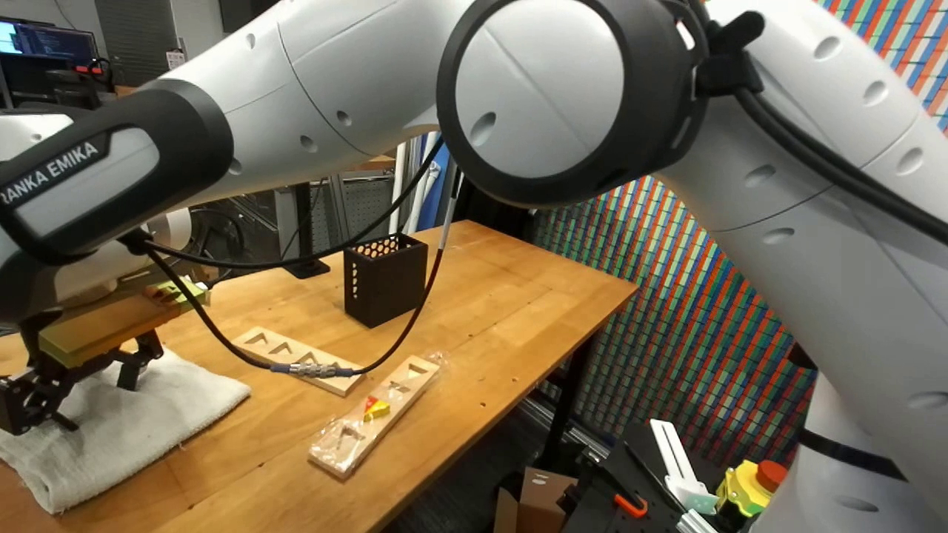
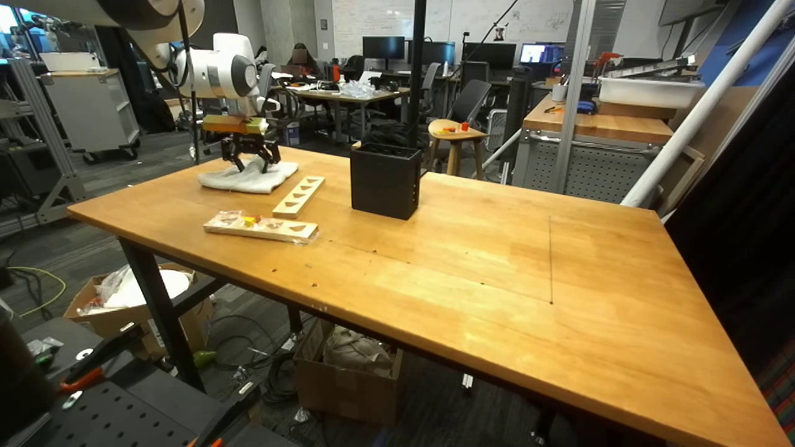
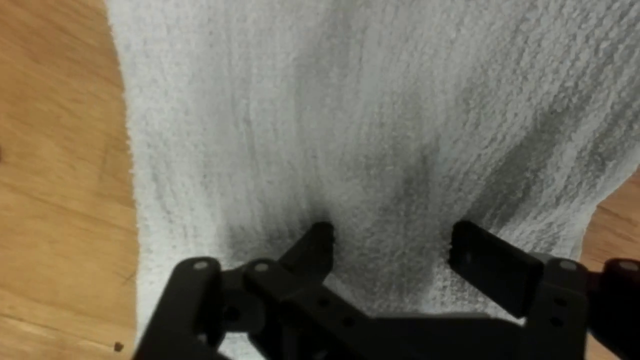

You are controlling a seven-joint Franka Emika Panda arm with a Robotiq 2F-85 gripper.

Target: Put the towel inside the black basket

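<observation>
Gripper (image 3: pixel 392 245) partly spread; against towel (image 3: pixel 345 120).

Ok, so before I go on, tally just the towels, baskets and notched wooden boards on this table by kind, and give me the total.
Towel: 1
Black basket: 1
Wooden boards with triangular cutouts: 2
Total: 4
</observation>
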